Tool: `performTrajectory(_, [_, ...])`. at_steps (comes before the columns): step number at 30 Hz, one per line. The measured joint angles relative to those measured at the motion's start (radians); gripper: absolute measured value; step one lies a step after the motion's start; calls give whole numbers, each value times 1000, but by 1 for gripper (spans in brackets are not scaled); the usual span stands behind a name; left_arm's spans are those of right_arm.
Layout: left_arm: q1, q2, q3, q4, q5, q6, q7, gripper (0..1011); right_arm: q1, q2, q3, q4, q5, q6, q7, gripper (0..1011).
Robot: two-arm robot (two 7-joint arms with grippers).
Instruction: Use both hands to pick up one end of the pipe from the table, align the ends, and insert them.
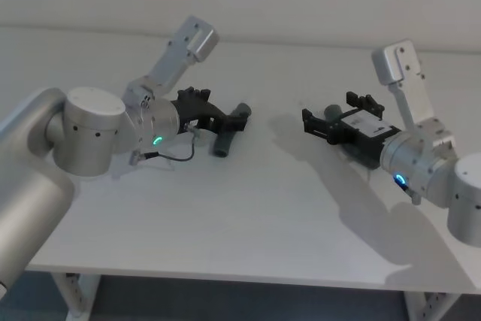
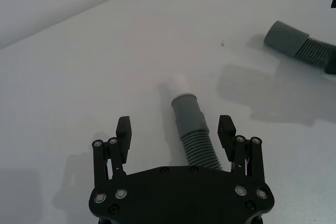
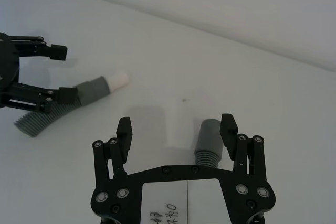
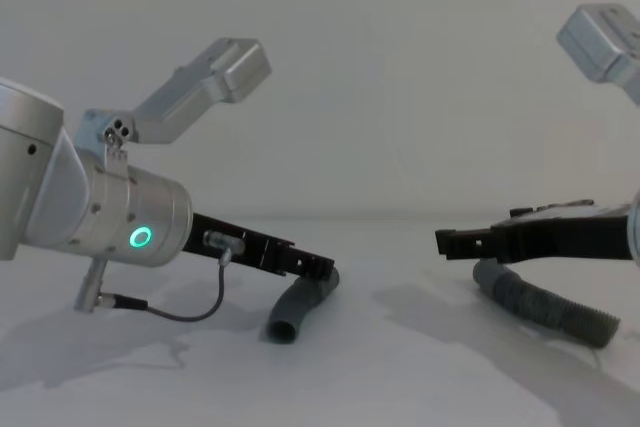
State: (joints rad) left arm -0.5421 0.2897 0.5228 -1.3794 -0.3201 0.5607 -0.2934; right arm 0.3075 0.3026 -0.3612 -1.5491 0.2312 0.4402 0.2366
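The short dark grey pipe piece [image 2: 192, 125] lies on the white table [image 1: 248, 216], its whitish tip [image 2: 181, 84] pointing away from my left gripper. My left gripper [image 2: 175, 125] is open and straddles this piece low over the table, one finger on each side. In the head view the left gripper [image 1: 225, 114] sits over the piece [image 1: 228, 134]. The ribbed hose [image 4: 545, 309] lies on the right. Its smooth cuff [image 3: 210, 139] rests between the fingers of my open right gripper [image 3: 176, 128], close to one finger. The right gripper [image 1: 331, 116] hovers just above it.
The white tabletop stretches bare between the two pipe pieces and toward the front edge [image 1: 225, 274]. A plain wall [image 4: 400, 67] stands behind the table.
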Motion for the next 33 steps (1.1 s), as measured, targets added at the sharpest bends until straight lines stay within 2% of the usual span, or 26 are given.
performTrajectory(17, [-13, -12, 7, 46, 20, 3, -16, 1002, 32, -8, 6, 50, -26, 54, -12, 1000])
performTrajectory(33, [-15, -21, 4, 65, 32, -11, -18, 1002, 26, -7, 18, 59, -47, 56, -27, 1000])
